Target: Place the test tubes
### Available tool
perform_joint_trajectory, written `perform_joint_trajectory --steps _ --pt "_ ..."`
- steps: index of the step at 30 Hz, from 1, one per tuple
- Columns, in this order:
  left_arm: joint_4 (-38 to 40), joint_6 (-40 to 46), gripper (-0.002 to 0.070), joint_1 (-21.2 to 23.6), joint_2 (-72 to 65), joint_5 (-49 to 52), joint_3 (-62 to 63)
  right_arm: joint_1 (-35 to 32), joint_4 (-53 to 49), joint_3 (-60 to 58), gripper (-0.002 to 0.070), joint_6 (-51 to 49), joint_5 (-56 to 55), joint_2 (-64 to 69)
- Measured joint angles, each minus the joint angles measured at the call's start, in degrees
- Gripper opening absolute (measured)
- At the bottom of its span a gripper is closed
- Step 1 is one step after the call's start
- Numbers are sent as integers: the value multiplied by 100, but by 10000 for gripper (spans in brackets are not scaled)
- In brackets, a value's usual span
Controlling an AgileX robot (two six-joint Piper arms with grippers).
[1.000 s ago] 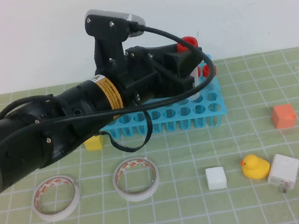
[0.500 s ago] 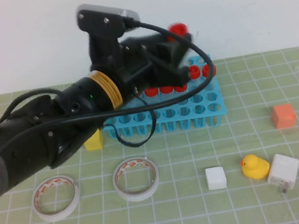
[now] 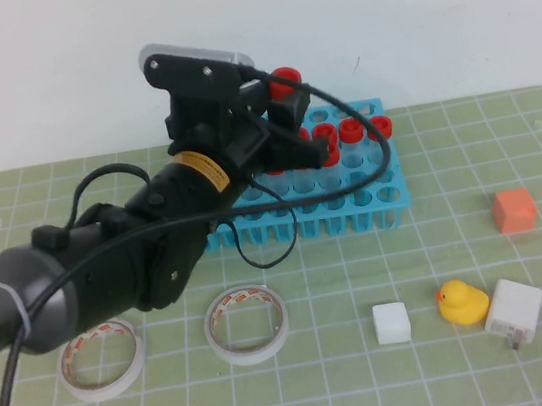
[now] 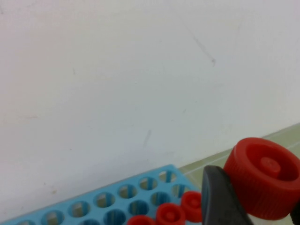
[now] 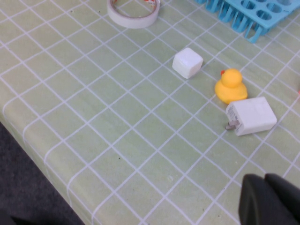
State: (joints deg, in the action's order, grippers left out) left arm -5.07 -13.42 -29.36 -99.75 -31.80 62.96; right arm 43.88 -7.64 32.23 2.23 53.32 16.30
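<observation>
My left gripper hangs above the back of the blue tube rack, shut on a test tube with a red cap. In the left wrist view that red cap sits between the dark fingers, with the rack below. Several red-capped tubes stand in the rack; most other holes are empty. My right gripper shows only in the right wrist view, shut and empty over the table's near right part.
Two tape rolls lie at the front left. A white cube, a yellow duck and a white charger sit at the front right. An orange cube is right of the rack.
My left arm has swung left and back with the tube, carrying its red cap from over the rack's right end towards the middle. The capped tubes in the rack are now uncovered.
</observation>
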Motion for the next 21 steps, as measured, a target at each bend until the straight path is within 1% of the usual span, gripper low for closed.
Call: perform_joint_trajectory --steps 2,3,5,9,15,18,21 --pt "160 363 272 -30 -47 0 0 0 2 0 -1 0 0 0" --pt "256 410 272 -43 -71 0 0 0 2 0 -1 0 0 0" --pt "325 235 272 -69 -95 0 0 0 2 0 -1 0 0 0" --pt "162 -452 272 -102 -95 -65 0 0 2 0 -1 0 0 0" --pt "130 -380 272 -153 -103 -170 0 0 2 0 -1 0 0 0" --pt "-243 -346 272 -153 -103 -229 0 0 2 0 -1 0 0 0" --pt "-1041 -685 272 -165 -103 -442 0 0 2 0 -1 0 0 0"
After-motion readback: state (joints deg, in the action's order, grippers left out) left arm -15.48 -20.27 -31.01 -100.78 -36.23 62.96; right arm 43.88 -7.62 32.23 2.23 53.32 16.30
